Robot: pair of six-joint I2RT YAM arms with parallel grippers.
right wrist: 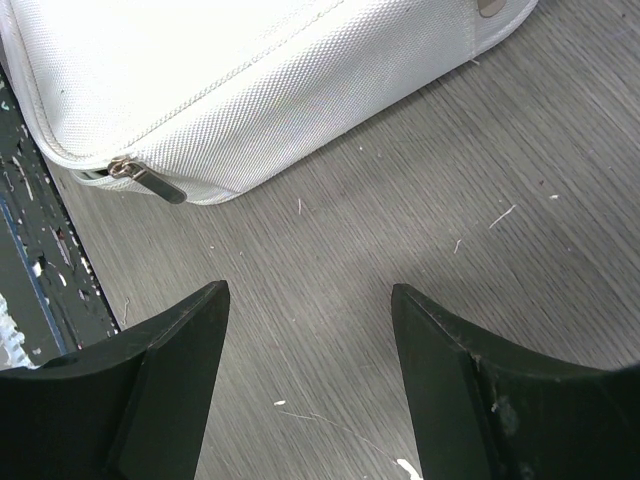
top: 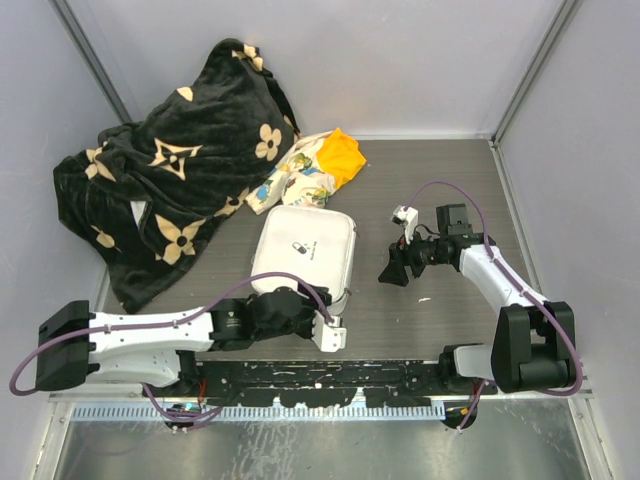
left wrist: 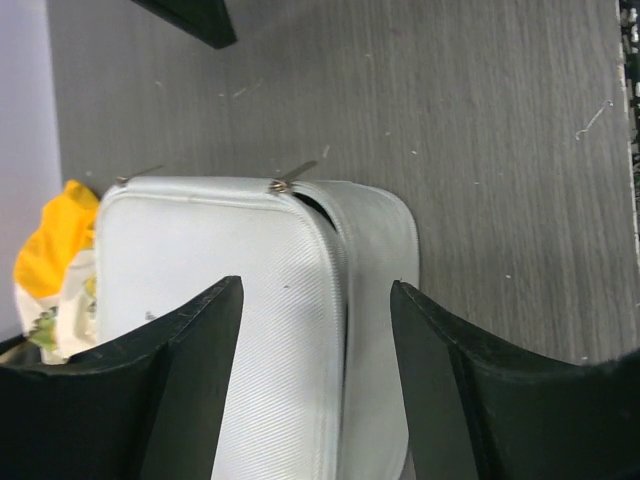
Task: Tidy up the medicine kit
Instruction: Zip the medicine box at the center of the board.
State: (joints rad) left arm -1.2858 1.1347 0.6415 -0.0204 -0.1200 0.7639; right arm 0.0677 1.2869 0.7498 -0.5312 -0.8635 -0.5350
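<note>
The medicine kit (top: 305, 248) is a white rounded-square zip case with a small dark pill logo, lying flat mid-table with its lid down. My left gripper (top: 305, 297) is at its near edge. In the left wrist view the left gripper (left wrist: 315, 290) is open, its fingers straddling the lid seam of the kit (left wrist: 220, 250) without closing on it. A zip pull (left wrist: 290, 180) sits at the corner, where the zip gapes slightly. My right gripper (top: 393, 270) is open and empty over bare table right of the kit. The right wrist view (right wrist: 310, 290) shows the kit's side (right wrist: 250, 80) and a zip pull (right wrist: 150, 182) ahead.
A black blanket with beige flowers (top: 170, 170) is heaped at the back left. A floral-and-orange cloth bundle (top: 318, 165) lies just behind the kit; it also shows in the left wrist view (left wrist: 50, 245). Enclosure walls stand at the sides and back. A black rail (top: 320, 378) runs along the near edge.
</note>
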